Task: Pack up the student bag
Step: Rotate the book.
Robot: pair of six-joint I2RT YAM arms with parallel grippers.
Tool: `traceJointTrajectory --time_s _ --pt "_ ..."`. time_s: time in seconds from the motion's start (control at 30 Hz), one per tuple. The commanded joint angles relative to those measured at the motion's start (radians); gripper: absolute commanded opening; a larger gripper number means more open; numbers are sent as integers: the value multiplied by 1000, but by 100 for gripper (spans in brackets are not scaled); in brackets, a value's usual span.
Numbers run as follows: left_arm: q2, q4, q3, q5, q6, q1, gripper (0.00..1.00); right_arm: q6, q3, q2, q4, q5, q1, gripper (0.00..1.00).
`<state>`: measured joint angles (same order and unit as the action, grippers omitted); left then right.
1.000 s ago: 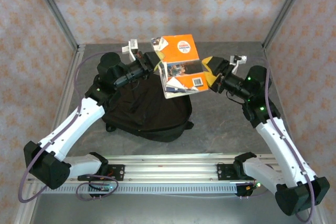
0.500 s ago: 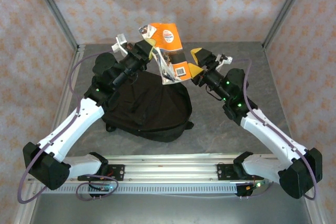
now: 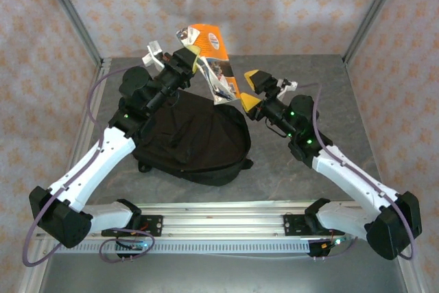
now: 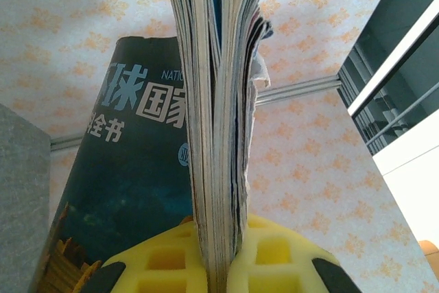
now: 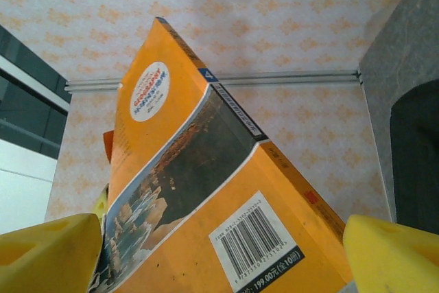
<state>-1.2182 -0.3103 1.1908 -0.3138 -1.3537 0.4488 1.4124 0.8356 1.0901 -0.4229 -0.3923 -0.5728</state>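
The student bag (image 3: 195, 138), a black backpack, lies flat on the table between the arms. Above its far edge, an orange book (image 3: 214, 56) is held up in the air and tilted. My left gripper (image 3: 194, 62) is shut on the book; in the left wrist view its yellow pads (image 4: 164, 265) clamp the page edges (image 4: 216, 101) near my left gripper's tip (image 4: 221, 269). My right gripper (image 3: 249, 90) is open at the book's lower right corner. In the right wrist view the barcode cover (image 5: 206, 224) sits between my right gripper's (image 5: 219, 259) wide-apart fingers (image 5: 48, 255).
The grey table (image 3: 302, 169) is walled by patterned panels with metal frame posts (image 3: 68, 12) at the back corners. A rail (image 3: 226, 221) runs along the near edge by the arm bases. Bare table lies right of the bag.
The book has swung left and turned more edge-on, carried by the left gripper. The right gripper, at the book's right edge a second ago, has followed it leftward and now stands open.
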Motion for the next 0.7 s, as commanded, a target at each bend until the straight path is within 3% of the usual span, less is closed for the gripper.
traceJointTrajectory --time_s 0.0,0.5,0.67 --pt "3 -108 74 48 10 -7 0 82 -1 7 -101 -30 -23 91" --pt "-14 -93 134 37 11 -7 0 72 32 30 -131 -13 -32 92" --pt "-4 -95 76 46 17 1 0 86 78 52 -192 11 -50 85"
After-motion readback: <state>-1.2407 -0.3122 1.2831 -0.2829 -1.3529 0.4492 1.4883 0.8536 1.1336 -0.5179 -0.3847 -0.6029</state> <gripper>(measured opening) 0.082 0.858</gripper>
